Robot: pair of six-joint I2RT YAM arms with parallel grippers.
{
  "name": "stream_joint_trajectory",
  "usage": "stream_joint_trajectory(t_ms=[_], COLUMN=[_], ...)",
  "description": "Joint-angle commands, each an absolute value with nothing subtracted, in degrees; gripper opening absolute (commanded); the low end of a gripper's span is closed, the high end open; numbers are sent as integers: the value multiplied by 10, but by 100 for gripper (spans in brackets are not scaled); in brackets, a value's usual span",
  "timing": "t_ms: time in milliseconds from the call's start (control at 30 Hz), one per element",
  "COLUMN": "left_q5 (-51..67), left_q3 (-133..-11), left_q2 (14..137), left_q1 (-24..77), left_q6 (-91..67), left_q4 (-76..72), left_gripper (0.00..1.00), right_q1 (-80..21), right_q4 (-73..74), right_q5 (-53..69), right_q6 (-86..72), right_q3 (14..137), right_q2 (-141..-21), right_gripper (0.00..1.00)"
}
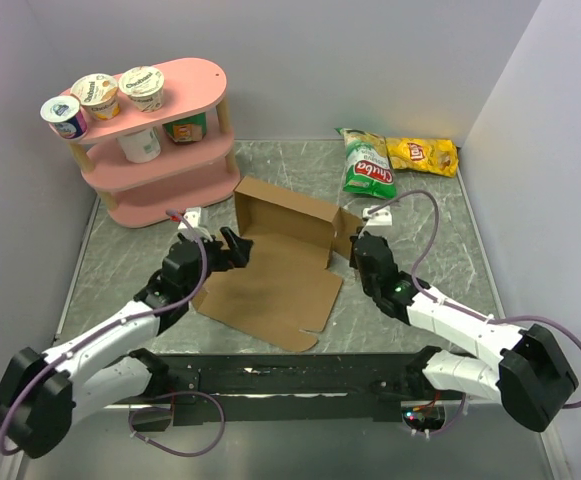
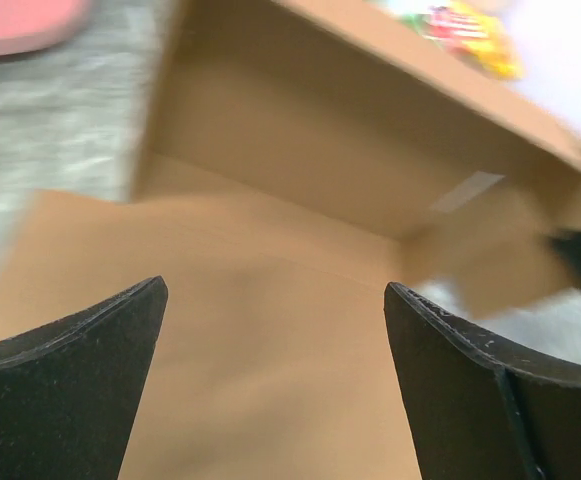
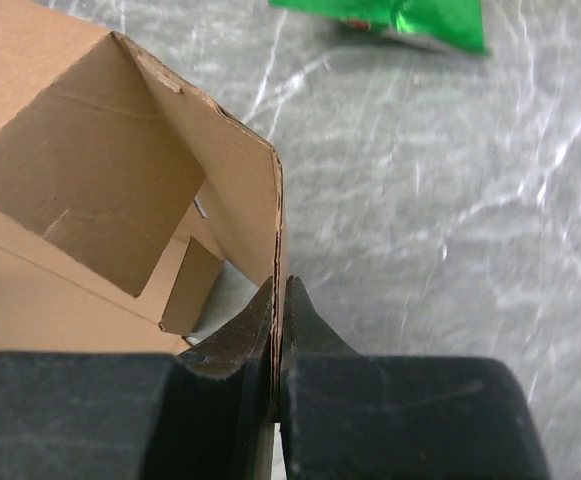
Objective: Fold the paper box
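Box: paper box [image 1: 275,275] lies mid-table, back wall and right side flap raised, front panel flat.
Right gripper [image 3: 280,300]: jaws clamped on the edge of that right side flap.
Left gripper [image 2: 275,300]: fingers spread wide over the flat panel, holding nothing.
Nearby: pink shelf [image 1: 160,150] rear left, 2 chip bags [image 1: 368,165] rear right.

White arms [image 1: 110,332], purple cables [image 1: 437,220]; left pincer [image 1: 238,247], right pincer [image 3: 280,300] black.

L gripper [image 2: 275,288] jaws wide apart over paper box [image 2: 270,190].
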State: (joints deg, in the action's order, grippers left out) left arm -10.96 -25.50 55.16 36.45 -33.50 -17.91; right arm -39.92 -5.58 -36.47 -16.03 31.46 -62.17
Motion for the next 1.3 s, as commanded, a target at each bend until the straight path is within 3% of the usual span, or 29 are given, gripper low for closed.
stream_joint_trajectory(t_ms=[0, 367, 767, 1067, 1267], left_q5=[-60, -83, 29, 55, 33], left_q3=[-272, -305, -337, -384, -381], left_q2=[591, 710, 790, 867, 877], left_q1=[303, 271, 192, 192, 192], left_q6=[-299, -196, -161, -127, -126], left_q4=[-160, -279, -373, -395, -410], left_gripper=[96, 99, 95, 83, 68], right_q1=[-369, -340, -316, -304, -302], right_q4=[-126, -145, -138, -127, -113], right_q5=[-281, -201, -142, -113, -117], right_q6=[-49, 25, 48, 75, 73], right_q3=[315, 343, 353, 383, 401], right_q2=[-613, -673, -680, -708, -722], right_gripper=[2, 2, 1, 1, 1])
